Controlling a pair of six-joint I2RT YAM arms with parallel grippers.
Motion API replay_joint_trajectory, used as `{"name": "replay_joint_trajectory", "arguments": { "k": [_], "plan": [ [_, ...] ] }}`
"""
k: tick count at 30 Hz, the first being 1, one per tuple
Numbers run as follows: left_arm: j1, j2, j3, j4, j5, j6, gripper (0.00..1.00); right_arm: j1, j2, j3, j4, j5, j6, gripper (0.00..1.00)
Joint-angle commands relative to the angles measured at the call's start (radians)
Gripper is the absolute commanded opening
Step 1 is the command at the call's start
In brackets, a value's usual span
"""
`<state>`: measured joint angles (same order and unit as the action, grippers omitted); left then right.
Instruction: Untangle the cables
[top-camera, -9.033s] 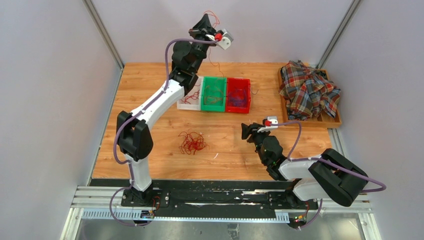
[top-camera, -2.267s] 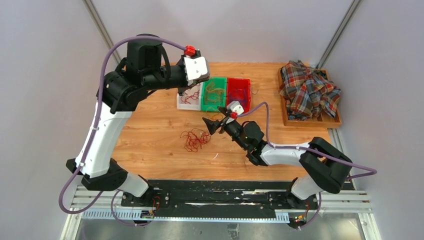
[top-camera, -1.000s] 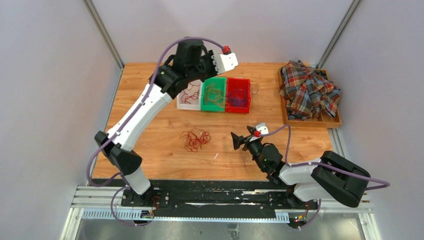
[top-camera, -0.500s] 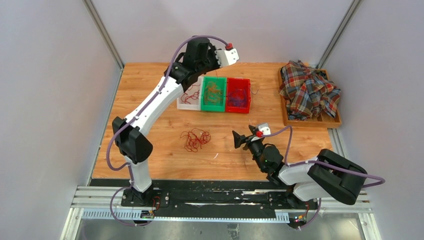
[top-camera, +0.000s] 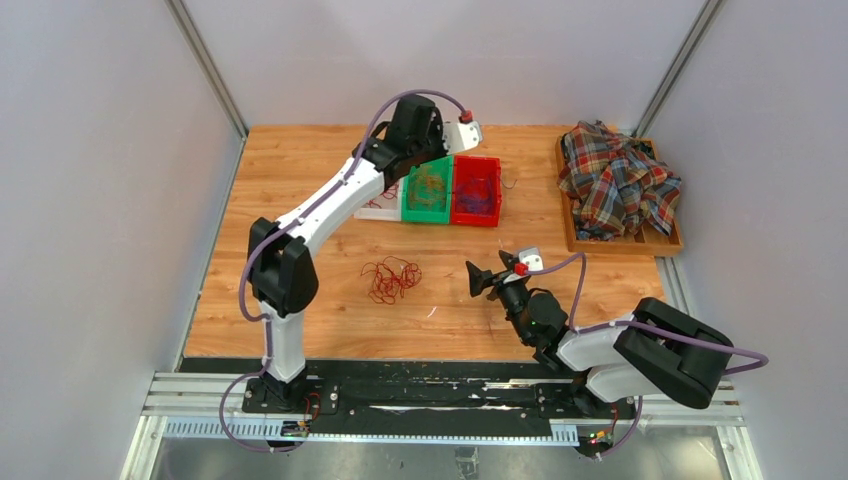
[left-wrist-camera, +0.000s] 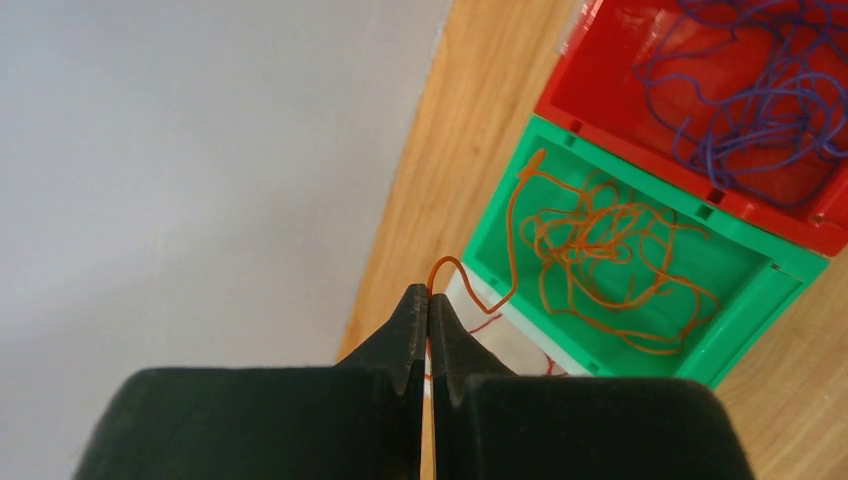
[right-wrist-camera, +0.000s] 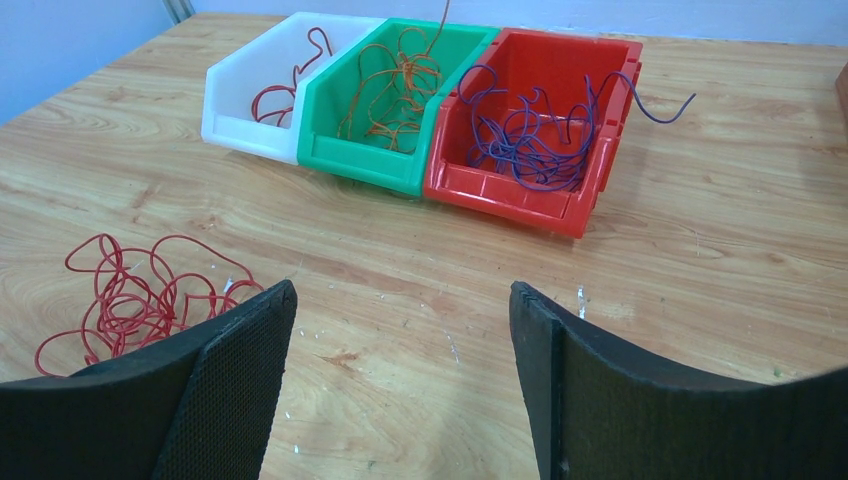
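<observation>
My left gripper (left-wrist-camera: 428, 296) is shut on one end of a thin orange cable (left-wrist-camera: 512, 225). It hangs above the back left corner of the green bin (left-wrist-camera: 740, 345), and the cable runs down into the orange bunch (left-wrist-camera: 610, 250) lying there. Purple cables (right-wrist-camera: 530, 135) fill the red bin (right-wrist-camera: 500, 195), and red ones (right-wrist-camera: 290, 85) lie in the white bin (right-wrist-camera: 245, 130). A loose red cable bunch (top-camera: 388, 280) rests on the table. My right gripper (top-camera: 472, 278) is open and empty, low over the wood just right of that bunch (right-wrist-camera: 130, 295).
A plaid shirt (top-camera: 615, 180) is heaped in a wooden tray (top-camera: 665, 243) at the back right. One purple cable end (right-wrist-camera: 665, 110) sticks out over the red bin's rim. Grey walls close in the table on three sides.
My left arm has come down toward the green bin, staying shut. The right gripper pulled back from the red bunch earlier and now holds still.
</observation>
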<state>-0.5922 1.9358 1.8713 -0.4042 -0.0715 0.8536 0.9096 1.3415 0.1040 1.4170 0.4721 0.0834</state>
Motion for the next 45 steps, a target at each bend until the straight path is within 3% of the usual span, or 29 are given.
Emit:
{"name": "replay_joint_trajectory", "arguments": {
  "k": [1,22,29,35,37,40,45],
  "plan": [
    [0.0,0.036,-0.021,0.01,0.001,-0.028,0.01,-0.003,0.008,-0.013,0.052,0.025,0.012,0.78],
    [0.0,0.215,-0.065,0.047,0.048,-0.132,0.0,-0.034,0.024,-0.027,0.077,0.021,0.058,0.78],
    [0.012,0.265,-0.115,0.137,-0.008,-0.113,0.0,-0.045,0.027,-0.033,0.083,0.016,0.071,0.78],
    [0.023,0.271,-0.064,0.052,0.041,-0.153,0.01,-0.052,0.035,-0.032,0.089,0.006,0.077,0.77],
    [0.025,0.255,-0.019,-0.013,0.085,-0.171,0.09,-0.055,0.038,-0.032,0.093,0.001,0.079,0.77],
    [0.025,0.233,0.041,-0.126,0.156,-0.182,0.41,-0.057,0.036,-0.034,0.095,0.0,0.082,0.77],
    [0.025,0.179,0.048,-0.211,0.175,-0.181,0.56,-0.057,0.035,-0.038,0.098,-0.001,0.082,0.77]
  ]
}}
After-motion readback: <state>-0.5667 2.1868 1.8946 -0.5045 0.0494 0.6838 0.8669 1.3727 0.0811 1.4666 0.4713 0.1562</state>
